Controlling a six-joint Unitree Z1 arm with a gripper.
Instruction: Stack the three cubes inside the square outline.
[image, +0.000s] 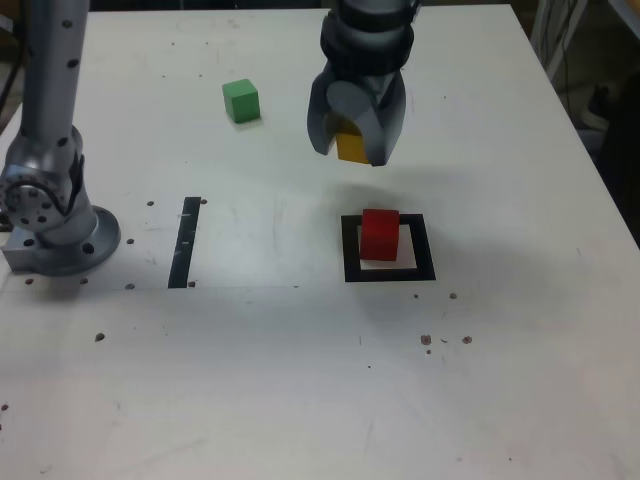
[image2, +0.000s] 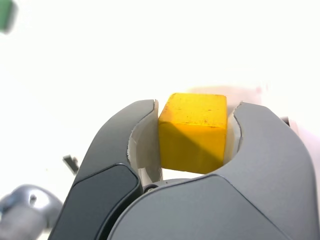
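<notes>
One cube, yellow (image: 351, 146), clamped in your gripper (image: 352, 150); red (image: 379, 233) sits in outline (image: 350, 250); green (image: 241, 101) well apart.

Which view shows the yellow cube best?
The wrist view: the yellow cube fills the centre, clamped between the end effector fingers, with its top and one side face clear. The exterior view shows only a sliver of it below the end effector, held above the table behind the red cube.
</notes>
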